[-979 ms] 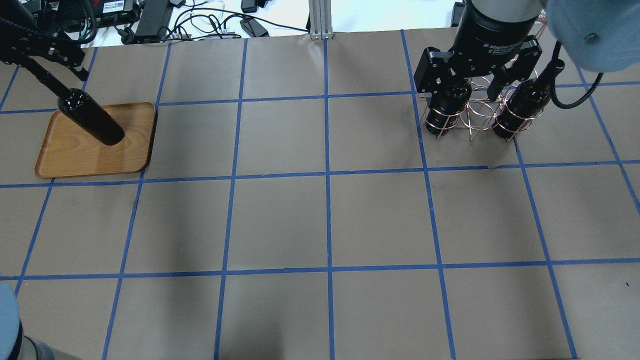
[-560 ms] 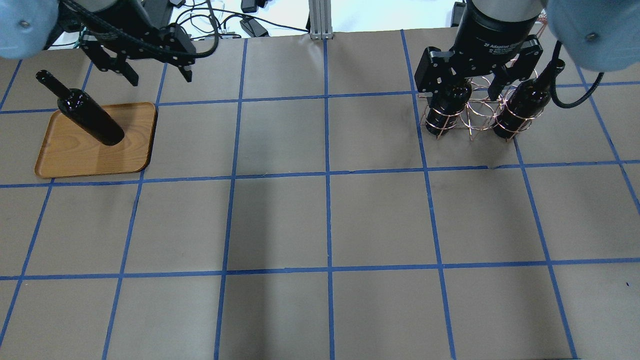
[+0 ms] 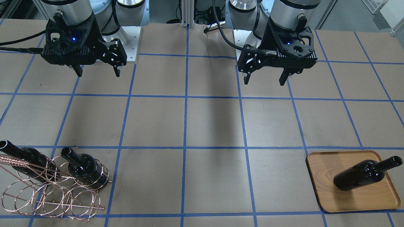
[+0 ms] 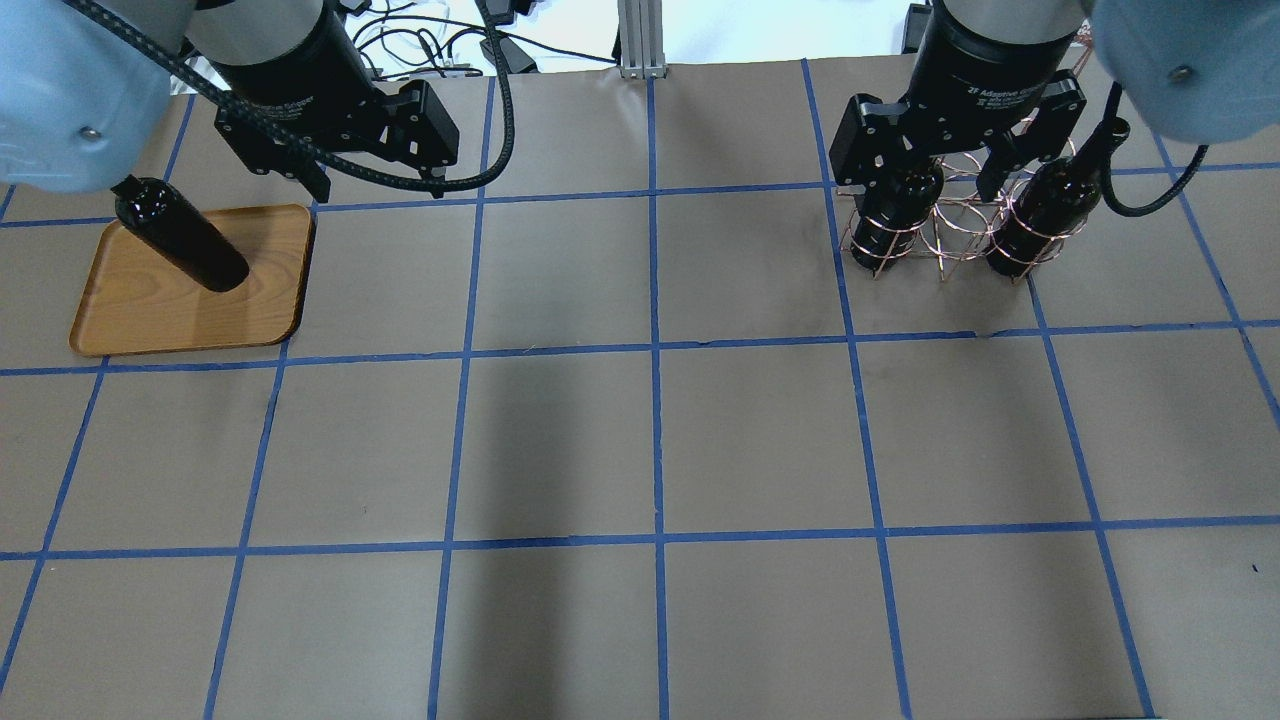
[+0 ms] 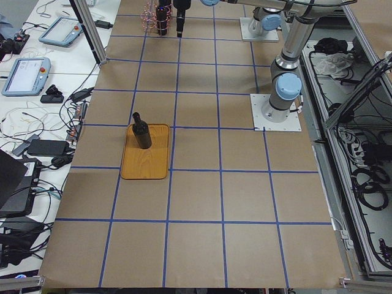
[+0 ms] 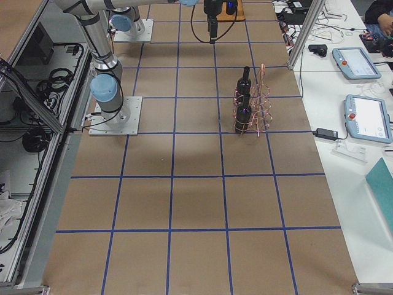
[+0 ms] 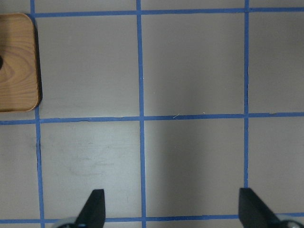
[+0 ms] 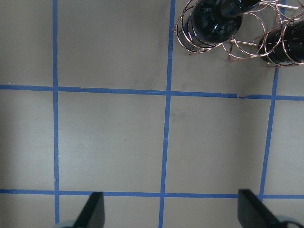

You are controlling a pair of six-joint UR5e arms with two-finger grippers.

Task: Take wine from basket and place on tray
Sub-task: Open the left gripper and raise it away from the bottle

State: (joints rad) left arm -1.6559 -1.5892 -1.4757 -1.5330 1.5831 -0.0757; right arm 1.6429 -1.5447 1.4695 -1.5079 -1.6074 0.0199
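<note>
My left arm [image 4: 70, 100] hides the neck of the wine [image 4: 185, 245] near the spread left gripper [image 4: 380, 190]; the right gripper [image 4: 916, 185], also spread, reads "2F Adaptive".

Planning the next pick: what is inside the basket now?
A wine bottle and a second bottle stand in the basket, an empty loop between them; its other visible loops show only table. In the overhead view the right gripper covers the basket's far side.
</note>
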